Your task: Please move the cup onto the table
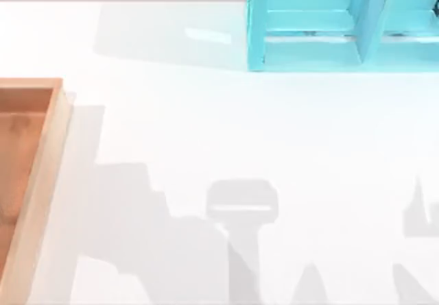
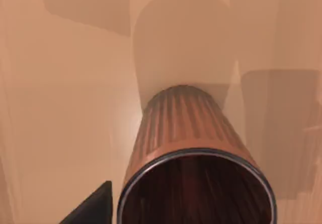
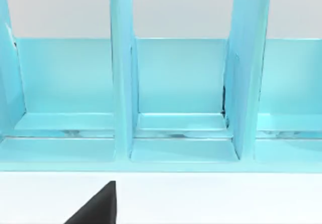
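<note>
Left gripper: one dark fingertip (image 2: 93,206) shows in the left wrist view, close beside the cup (image 2: 183,133); whether the fingers are wide or closed, cannot tell. Cup stands upright on an orange-brown surface, ribbed sides, dark inside, mouth toward the camera. Wooden tray (image 1: 41,161) sits at the table's (image 1: 226,133) left edge. Right arm faces the turquoise shelf (image 3: 176,83) at the table's far right.

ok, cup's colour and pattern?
Reddish-brown cup with vertical ribs and a dark inside; clearest in the left wrist view.
</note>
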Controlling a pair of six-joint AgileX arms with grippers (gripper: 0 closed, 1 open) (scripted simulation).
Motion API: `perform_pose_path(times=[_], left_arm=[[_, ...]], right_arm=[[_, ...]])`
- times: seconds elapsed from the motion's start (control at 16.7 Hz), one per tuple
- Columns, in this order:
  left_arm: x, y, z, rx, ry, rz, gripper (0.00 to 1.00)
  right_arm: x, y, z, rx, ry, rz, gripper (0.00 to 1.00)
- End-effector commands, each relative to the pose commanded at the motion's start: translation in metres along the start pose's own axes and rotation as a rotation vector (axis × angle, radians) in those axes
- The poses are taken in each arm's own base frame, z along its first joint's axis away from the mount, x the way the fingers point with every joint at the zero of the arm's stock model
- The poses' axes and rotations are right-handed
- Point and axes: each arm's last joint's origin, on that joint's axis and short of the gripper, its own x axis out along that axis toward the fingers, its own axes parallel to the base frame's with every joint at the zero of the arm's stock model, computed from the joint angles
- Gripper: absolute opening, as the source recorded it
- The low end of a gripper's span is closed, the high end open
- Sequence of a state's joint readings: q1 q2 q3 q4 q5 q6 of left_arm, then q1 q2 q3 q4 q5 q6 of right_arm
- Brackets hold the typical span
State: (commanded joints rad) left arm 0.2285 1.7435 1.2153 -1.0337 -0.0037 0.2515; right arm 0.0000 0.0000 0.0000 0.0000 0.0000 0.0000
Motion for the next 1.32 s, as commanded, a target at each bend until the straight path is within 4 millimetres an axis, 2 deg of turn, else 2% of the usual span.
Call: perform_pose_path(times=[0.18, 0.48, 1.26, 1.32], left_arm=[[0.027, -0.001, -0.004, 0.0, 0.008, -0.002, 1.0], [0.031, -0.001, -0.005, 0.0, 0.011, -0.003, 1.0], [0.031, -0.001, -0.005, 0.0, 0.011, -0.003, 0.02], [0.031, -0.001, -0.005, 0.0, 0.011, -0.003, 0.0]], right_arm=[[0.0, 0.0, 0.0, 0.0, 0.0, 0.0, 1.0], [0.0, 0.0, 0.0, 0.0, 0.0, 0.0, 1.0], [0.0, 0.0, 0.0, 0.0, 0.0, 0.0, 1.0], [0.0, 0.0, 0.0, 0.0, 0.0, 0.0, 1.0]])
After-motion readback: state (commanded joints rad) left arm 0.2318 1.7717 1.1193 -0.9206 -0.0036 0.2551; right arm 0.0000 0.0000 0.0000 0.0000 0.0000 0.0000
